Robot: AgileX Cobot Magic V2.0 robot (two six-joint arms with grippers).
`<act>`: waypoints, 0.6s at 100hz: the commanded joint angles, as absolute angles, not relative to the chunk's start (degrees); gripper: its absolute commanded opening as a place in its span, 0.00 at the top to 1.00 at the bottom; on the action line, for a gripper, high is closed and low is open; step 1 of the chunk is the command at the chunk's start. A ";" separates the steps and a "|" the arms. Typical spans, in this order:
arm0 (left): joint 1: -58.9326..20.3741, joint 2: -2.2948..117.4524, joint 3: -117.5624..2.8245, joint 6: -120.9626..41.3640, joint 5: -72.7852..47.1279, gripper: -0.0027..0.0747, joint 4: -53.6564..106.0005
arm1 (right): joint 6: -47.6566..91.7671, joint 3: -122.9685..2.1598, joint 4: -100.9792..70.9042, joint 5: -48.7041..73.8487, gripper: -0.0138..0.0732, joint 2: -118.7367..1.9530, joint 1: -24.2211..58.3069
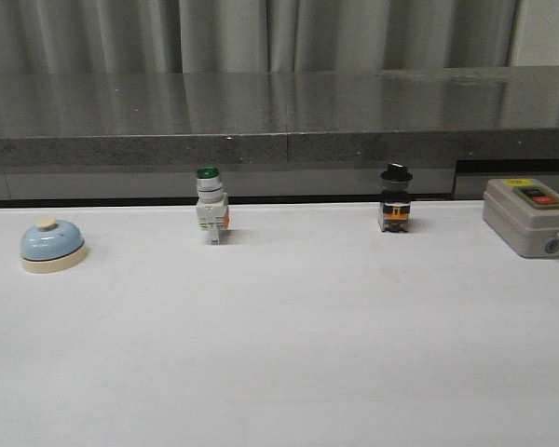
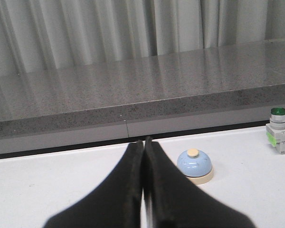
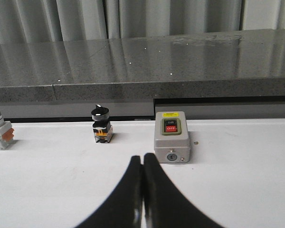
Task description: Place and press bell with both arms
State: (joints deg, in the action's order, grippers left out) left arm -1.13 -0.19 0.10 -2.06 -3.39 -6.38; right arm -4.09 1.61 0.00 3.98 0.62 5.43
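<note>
Step in hand: you are at the very start, by my reading. The bell (image 1: 52, 244) sits untouched and neither arm shows in the front view.

Bell position: it stands upright on the white table (image 1: 289, 354), far to the left side, its cream push-button (image 1: 45, 223) on top. It is well apart from the green-capped switch (image 1: 211, 210) to its right.

Left gripper (image 2: 143, 145): its black fingers are pressed together, nothing between them. In the left wrist view the bell lies just ahead of the tips and a little to one side.

Right gripper (image 3: 142, 159): fingers likewise closed together and empty. It faces the grey control box (image 3: 171, 136), with the black-knobbed selector switch (image 3: 100, 124) off to one side; the bell is not in its view.

Other things: the selector switch and the grey box stand along the far edge of the table, right of centre, with a dark stone counter (image 1: 279, 112) and curtains behind.

Next move: the left arm is the nearer one, so you would likely spread its fingers first, then bring them around the dome or base.

Care needed: the dome is smooth and rounded, so a grip low at the cream base (image 1: 54, 264) should slip less.

After that: set the bell where the right arm can reach and press the button.
</note>
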 commanded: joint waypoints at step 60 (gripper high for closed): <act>-1.12 1.66 -5.47 -1.57 -3.81 0.99 -3.66 | -4.00 0.73 0.00 -1.01 0.91 1.69 5.10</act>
State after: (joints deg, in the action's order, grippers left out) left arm -1.13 -0.19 -1.13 -2.06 -5.62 -5.17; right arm -4.09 1.61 0.00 3.98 0.62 5.43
